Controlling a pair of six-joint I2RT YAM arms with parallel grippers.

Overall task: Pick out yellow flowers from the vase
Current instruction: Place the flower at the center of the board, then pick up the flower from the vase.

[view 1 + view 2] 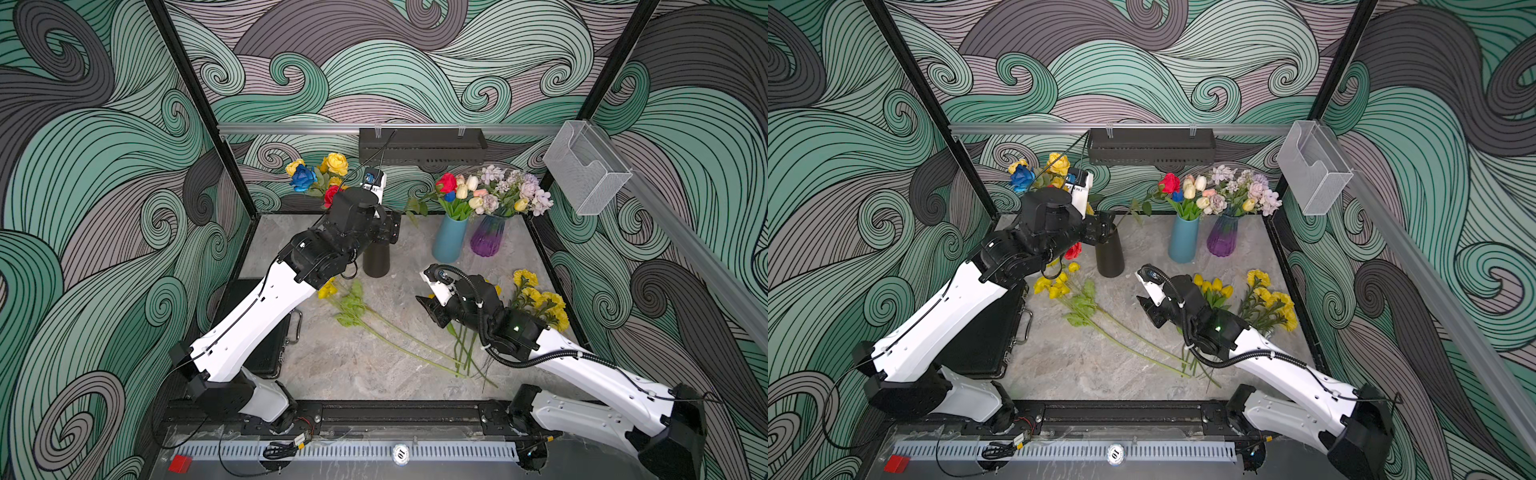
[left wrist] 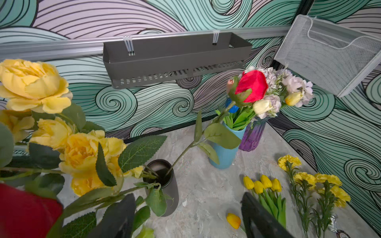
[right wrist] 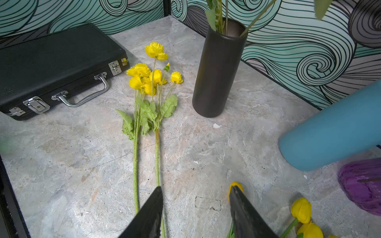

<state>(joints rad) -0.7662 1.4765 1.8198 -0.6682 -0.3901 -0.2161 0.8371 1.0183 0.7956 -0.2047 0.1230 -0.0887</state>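
Right wrist view: my right gripper (image 3: 195,188) hangs with jaws spread, empty, over the table (image 3: 206,156); yellow sprays (image 3: 144,76) lie flat ahead on it, yellow tulips (image 3: 302,209) beside one finger. My left gripper (image 2: 186,197) gapes too, empty, near the black vase (image 2: 172,185) holding yellow roses (image 2: 33,84)

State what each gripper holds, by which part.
Nothing. The right gripper is open over the table; the left gripper is open by the black vase, clamping no stem.
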